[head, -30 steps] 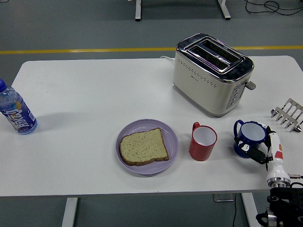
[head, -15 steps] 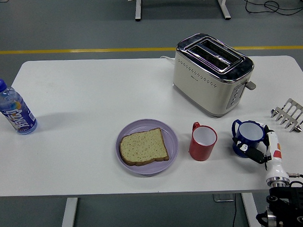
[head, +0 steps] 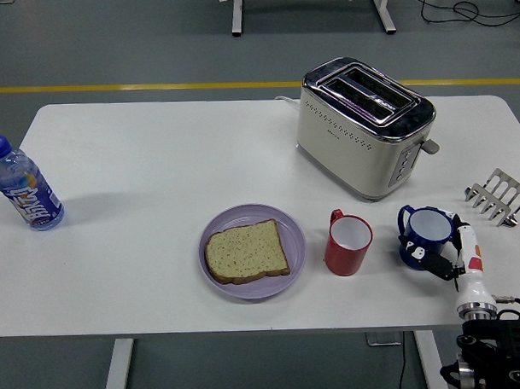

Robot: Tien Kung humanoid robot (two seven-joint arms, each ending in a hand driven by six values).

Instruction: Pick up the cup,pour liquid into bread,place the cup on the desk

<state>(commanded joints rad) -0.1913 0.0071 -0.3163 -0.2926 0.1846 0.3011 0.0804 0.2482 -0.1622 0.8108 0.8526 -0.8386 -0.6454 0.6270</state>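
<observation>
From the head view, the right hand (head: 454, 256) has its fingers curled around the blue cup (head: 427, 235) on the white table (head: 140, 173); farther to its left sit a red cup (head: 347, 243) and then the bread (head: 246, 251) on a purple plate (head: 295, 236)

Changes: blue cup and right hand, beside the red cup

Blue cup (head: 429, 235): compared with a second ago, sits slightly farther left in the head view, a touch closer to the red cup, still to the right of it; no shift in the last half second. Right hand (head: 454, 258): has moved the same small way with it, fingers against the cup's right side.
</observation>
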